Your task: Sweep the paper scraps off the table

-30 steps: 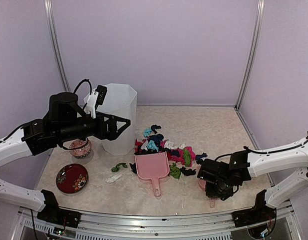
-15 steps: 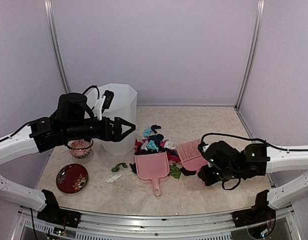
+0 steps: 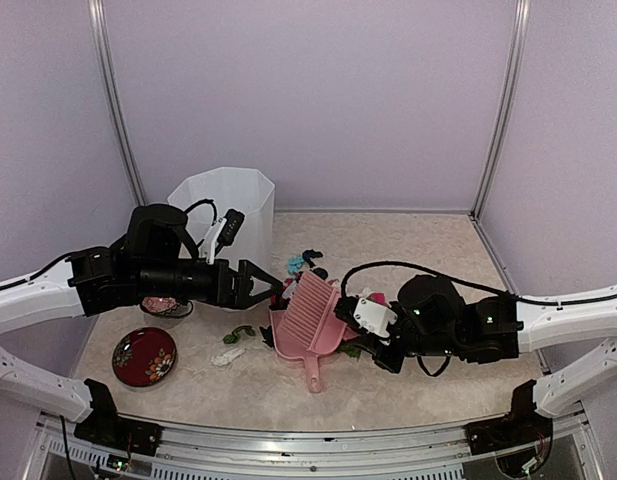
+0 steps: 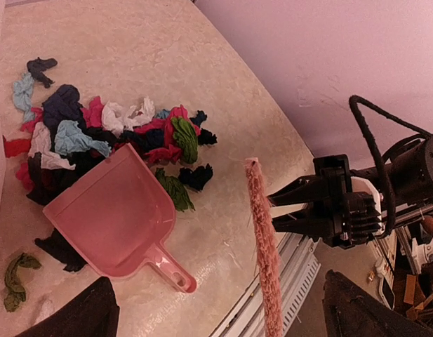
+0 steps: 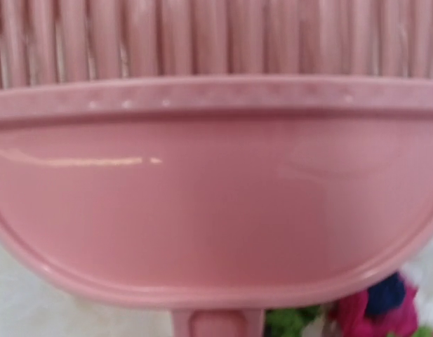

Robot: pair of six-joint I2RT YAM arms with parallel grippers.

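Observation:
The paper scraps (image 3: 310, 268) lie in a mixed-colour pile on the table (image 3: 438, 250), behind and to the right of the pink dustpan (image 3: 306, 345). A green scrap (image 3: 238, 333) and a white one (image 3: 228, 355) lie to its left. My right gripper (image 3: 361, 323) is shut on the pink brush (image 3: 314, 305), which is held tilted over the dustpan's mouth. The brush's back (image 5: 216, 196) fills the right wrist view, with scraps (image 5: 384, 302) below it. My left gripper (image 3: 260, 285) is open and empty, just left of the dustpan. The left wrist view shows the dustpan (image 4: 111, 214), the pile (image 4: 111, 133) and the brush (image 4: 264, 253) edge-on.
A white bin (image 3: 228, 210) stands at the back left. A red patterned plate (image 3: 145, 355) lies at the front left, and a red bowl (image 3: 163, 302) is partly hidden behind my left arm. A metal frame (image 3: 318, 432) edges the near side.
My right arm lifted the brush from the table's right side and carried it left over the dustpan. My left arm moved right and down towards the dustpan, still open.

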